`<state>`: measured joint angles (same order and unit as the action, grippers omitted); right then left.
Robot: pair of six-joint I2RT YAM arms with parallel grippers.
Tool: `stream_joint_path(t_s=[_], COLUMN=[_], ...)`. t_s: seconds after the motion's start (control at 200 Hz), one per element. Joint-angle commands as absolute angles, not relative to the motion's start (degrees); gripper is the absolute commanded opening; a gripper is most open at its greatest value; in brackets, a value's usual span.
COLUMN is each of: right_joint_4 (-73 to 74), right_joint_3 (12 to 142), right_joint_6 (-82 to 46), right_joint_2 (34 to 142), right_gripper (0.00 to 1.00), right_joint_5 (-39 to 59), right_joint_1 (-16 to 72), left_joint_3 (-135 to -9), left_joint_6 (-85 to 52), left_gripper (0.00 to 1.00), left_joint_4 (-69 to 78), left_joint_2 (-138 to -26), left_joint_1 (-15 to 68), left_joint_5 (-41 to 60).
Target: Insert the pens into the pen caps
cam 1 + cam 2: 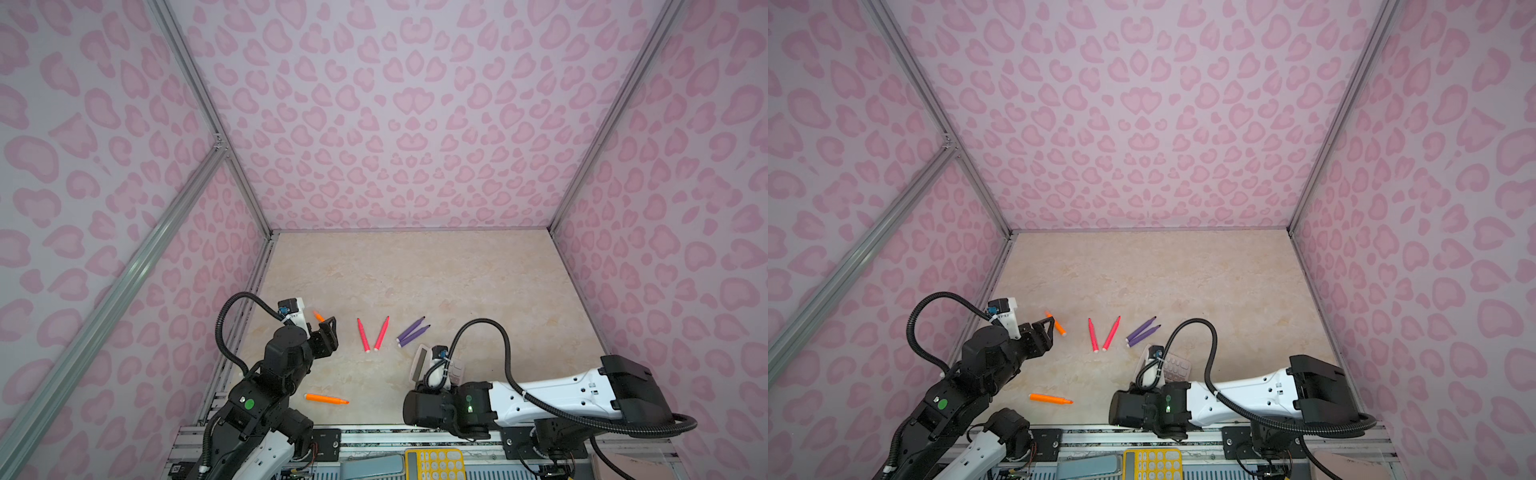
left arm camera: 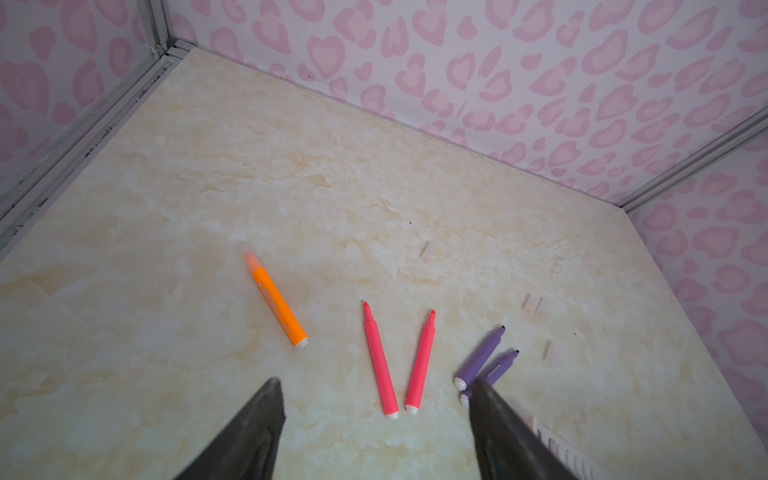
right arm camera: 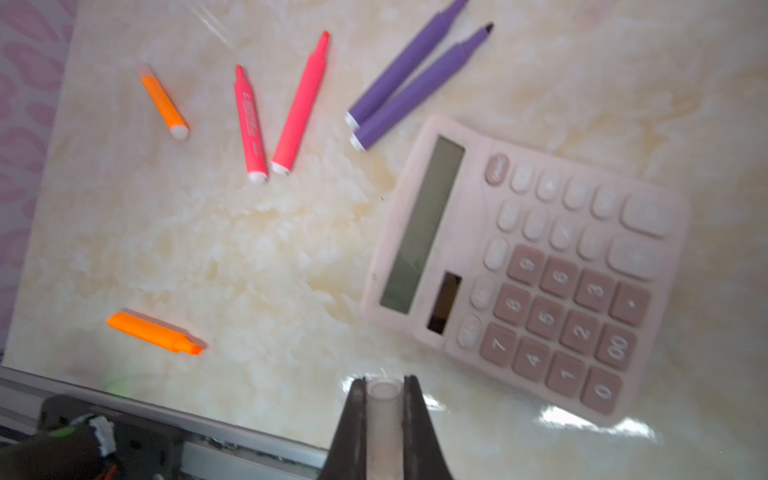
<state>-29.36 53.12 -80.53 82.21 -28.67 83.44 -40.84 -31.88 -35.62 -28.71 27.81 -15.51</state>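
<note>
1. Beige marbled tabletop (image 1: 415,270): all the task's things lie on its nearer half, inside the pink-patterned walls.
2. Pinkish calculator (image 3: 519,266): it lies flat just beside the butt ends of the purple pens and plays no part in the task.
3. The left gripper (image 2: 375,384) hangs above the table near the far orange pen, with its jaws wide apart and nothing between them. The right gripper (image 3: 384,380) is low near the front edge, beside the calculator, with its jaws closed on a clear cap (image 3: 383,415). The cap's open mouth points away from the wrist.
4. Six slim pens lie flat, each with a tapered tip and a whitish butt.
   - The far orange pen (image 2: 277,303) has a frosted, blurred tip. It is probably capped already, though the view is too soft to be sure.
   - The near orange pen (image 1: 326,400) lies alone by the front edge with its tip bare.
   - The pink-red pens (image 2: 379,361) form a narrow V with their butts nearly touching and their tips bare.
   - The purple pens (image 2: 482,353) lie side by side and touching, showing dark bare tips.
5. The caps are short, nearly colourless tubes, much shorter than a pen. Faint loose caps (image 2: 532,305) lie beyond the purple pens, apart from every pen.
6. Progress, as I judge it: at most one pen of six is done. Five are left, and the cap for the next is already gripped but not yet brought to a pen.
</note>
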Motion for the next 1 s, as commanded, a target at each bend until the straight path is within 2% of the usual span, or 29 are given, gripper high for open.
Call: stream_joint_path(t_s=[0.0,0.13,0.18,0.24,0.275,0.32,0.43,0.475,0.58,0.695,0.86,0.995], right_joint_4=[-19.63,-13.61,-11.28,-8.57,-7.36,-5.85,-4.12,-3.21,0.75,2.18,3.63,6.62], right_joint_3=[57.28,57.99,56.24,52.78,50.67,48.28,45.02,43.86,39.28,35.47,32.28,30.74], right_joint_6=[-62.79,-53.11,-50.49,-48.69,-47.61,-45.59,-40.92,-39.44,-36.80,-33.59,-32.22,-33.11], right_joint_2=[81.86,78.40,76.24,73.33,71.54,69.54,66.28,65.19,61.67,57.16,55.34,57.26], right_gripper=[0.03,0.03,0.02,0.02,0.02,0.02,0.02,0.02,0.03,0.05,0.06,0.04], right_joint_5=[-29.58,-34.59,-32.60,-29.59,-28.26,-26.71,-22.18,-19.99,-13.72,-9.30,-5.62,-1.00], right_joint_1=[78.08,73.94,71.33,67.58,65.57,63.33,58.61,56.84,53.55,51.87,47.66,44.33], left_joint_3=[-47.14,-55.42,-56.28,-56.03,-55.87,-55.36,-52.25,-52.20,-54.35,-53.25,-53.44,-46.66], left_joint_6=[-29.31,-15.93,-9.75,-6.90,-4.02,0.45,9.14,14.38,30.04,41.22,43.87,44.06], left_gripper=[0.74,0.76,0.78,0.78,0.77,0.71,0.72,0.73,0.75,0.75,0.75,0.74], left_joint_4=[-42.18,-47.10,-46.74,-45.46,-44.02,-42.29,-36.39,-35.17,-41.78,-51.97,-61.71,-73.50], left_joint_2=[-33.03,-42.85,-45.50,-47.90,-49.29,-51.67,-56.26,-57.35,-60.61,-63.46,-59.02,-56.48], left_joint_1=[27.78,27.72,27.69,28.38,28.39,28.43,28.46,28.48,28.39,27.39,27.76,32.22], left_joint_5=[-14.73,-16.62,-16.63,-22.25,-18.42,-13.04,-20.12,-17.30,-5.96,-6.57,-5.86,-9.67])
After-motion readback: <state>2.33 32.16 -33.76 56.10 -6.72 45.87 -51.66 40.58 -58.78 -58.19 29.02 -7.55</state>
